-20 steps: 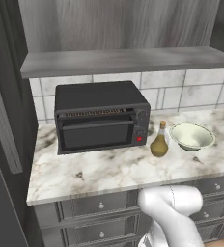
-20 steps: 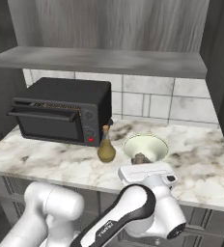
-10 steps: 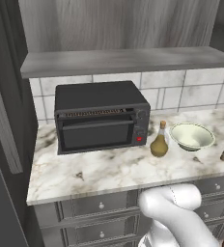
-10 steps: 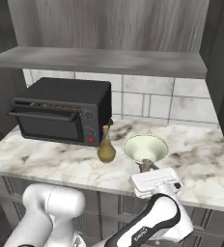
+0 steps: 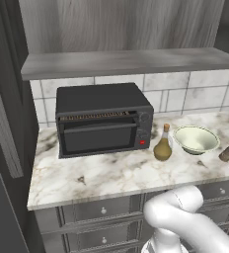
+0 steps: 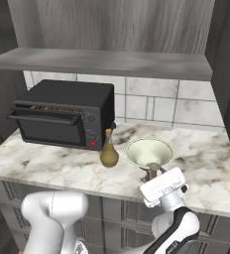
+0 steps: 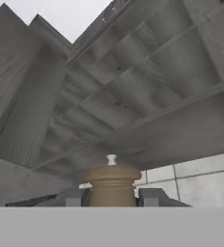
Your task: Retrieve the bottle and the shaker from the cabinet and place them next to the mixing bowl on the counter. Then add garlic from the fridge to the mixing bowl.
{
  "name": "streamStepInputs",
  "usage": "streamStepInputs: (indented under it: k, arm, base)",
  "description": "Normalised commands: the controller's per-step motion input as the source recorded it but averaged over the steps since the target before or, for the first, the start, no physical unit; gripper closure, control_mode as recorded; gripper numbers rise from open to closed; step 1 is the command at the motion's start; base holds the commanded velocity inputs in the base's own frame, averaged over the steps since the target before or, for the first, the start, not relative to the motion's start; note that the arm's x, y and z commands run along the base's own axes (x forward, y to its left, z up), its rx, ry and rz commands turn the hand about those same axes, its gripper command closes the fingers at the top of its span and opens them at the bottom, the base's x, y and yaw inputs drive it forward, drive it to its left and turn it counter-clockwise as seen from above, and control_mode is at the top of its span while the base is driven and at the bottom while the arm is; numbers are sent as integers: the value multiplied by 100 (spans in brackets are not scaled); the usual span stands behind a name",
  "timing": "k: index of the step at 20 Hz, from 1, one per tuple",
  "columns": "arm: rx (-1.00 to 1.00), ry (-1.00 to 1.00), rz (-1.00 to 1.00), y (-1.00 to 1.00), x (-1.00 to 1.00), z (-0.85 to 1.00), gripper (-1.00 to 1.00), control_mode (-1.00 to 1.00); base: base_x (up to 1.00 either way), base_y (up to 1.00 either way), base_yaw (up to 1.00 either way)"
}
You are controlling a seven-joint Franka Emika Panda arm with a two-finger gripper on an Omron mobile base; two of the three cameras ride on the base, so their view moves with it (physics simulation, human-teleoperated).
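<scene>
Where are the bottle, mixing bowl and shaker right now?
bottle (image 5: 162,148): left base view, on its round belly.
mixing bowl (image 6: 149,150): right base view, on its inner wall.
shaker (image 7: 111,188): hand view, on its wooden body between the fingertips.

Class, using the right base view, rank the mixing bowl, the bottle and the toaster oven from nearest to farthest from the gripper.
1. Mixing bowl: just behind the gripper, whose jaws clamp the shaker.
2. Bottle: left of the bowl.
3. Toaster oven: far left, against the tiled wall.
</scene>
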Motion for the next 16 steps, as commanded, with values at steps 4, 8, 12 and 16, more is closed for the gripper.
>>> streamStepInputs:
  k: [4, 8, 12, 16]
  arm:
    - [-8, -9, -4, -52, 13, -21, 100, -100]
    - [-13, 0, -13, -15, 37, -12, 100, -100]
    - [-1, 0, -7, 0, 64, -27, 100, -100]
    - [6, 13, 0, -4, 64, -38, 100, -100]
  base:
    - [0, 0, 0]
    - [0, 0, 0]
    - [0, 0, 0]
    - [0, 0, 0]
